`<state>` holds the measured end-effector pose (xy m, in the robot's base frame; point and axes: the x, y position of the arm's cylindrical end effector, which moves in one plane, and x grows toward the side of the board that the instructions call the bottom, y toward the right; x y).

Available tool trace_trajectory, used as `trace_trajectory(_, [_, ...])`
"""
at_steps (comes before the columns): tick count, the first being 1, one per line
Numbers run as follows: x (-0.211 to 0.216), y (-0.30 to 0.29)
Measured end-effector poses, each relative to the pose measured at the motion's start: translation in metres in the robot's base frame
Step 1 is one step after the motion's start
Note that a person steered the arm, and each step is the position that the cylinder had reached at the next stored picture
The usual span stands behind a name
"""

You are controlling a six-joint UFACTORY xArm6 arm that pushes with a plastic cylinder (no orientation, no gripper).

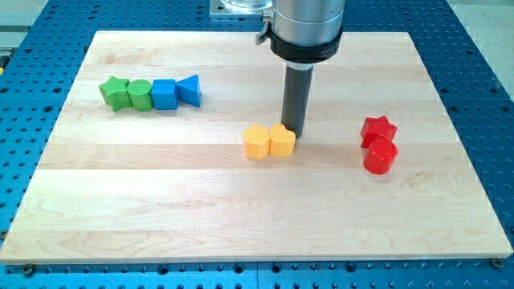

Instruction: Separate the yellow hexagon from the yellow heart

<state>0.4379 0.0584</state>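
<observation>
My tip sits just behind the heart — the hexagon touches the heart's left side, mid-board.

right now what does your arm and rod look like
My arm ends in a silvery-grey metal cylinder ringed by a black collar with small pale lettering I cannot read. Below it hangs a straight dark grey rod, down to my tip. No cables show.

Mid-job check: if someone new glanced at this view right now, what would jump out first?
The dark rod coming down from the view's top centre, my tip just behind the yellow heart, which touches the yellow hexagon. Next, the row of two green and two blue blocks at upper left, and the red star against the red cylinder at right.
</observation>
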Motion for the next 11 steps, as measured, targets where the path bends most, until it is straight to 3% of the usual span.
trace_trajectory(2, [0.011,0.053])
trace_trajectory(5, [0.026,-0.072])
trace_trajectory(8, [0.010,-0.106])
trace_trajectory(11, [0.046,-0.198])
